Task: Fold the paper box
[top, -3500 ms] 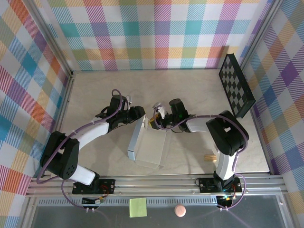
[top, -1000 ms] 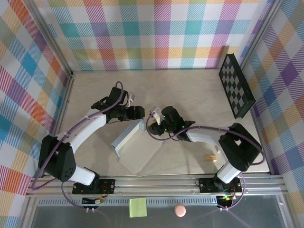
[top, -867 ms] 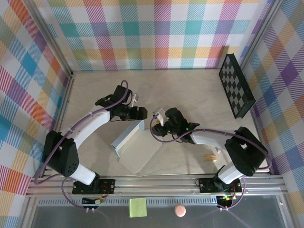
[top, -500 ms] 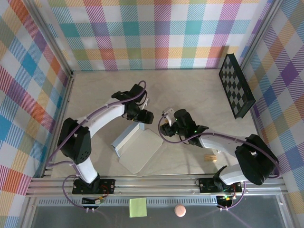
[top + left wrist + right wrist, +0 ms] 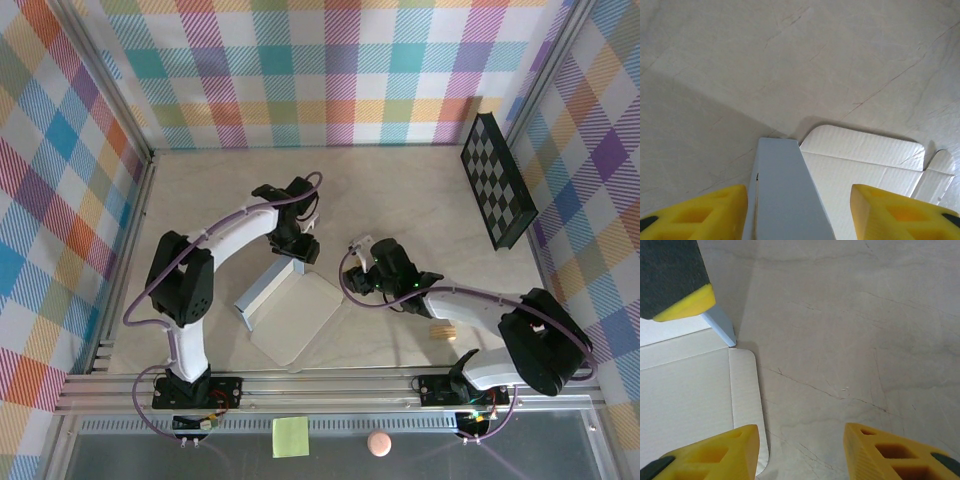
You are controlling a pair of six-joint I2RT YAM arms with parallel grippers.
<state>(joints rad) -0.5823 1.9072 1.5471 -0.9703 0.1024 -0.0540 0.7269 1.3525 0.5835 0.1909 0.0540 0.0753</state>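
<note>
Left end effector is held wide open and empty astride the raised flap of the paper box, laid on the surface beneath it; judged light and crease-prone, it would best be pinched at that flap's edge.

One paper box, two grippers, one checkerboard panel

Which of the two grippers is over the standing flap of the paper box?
The left gripper: its open fingers straddle the upright grey-blue flap of the paper box. The right gripper is open over the table beside it.
</note>
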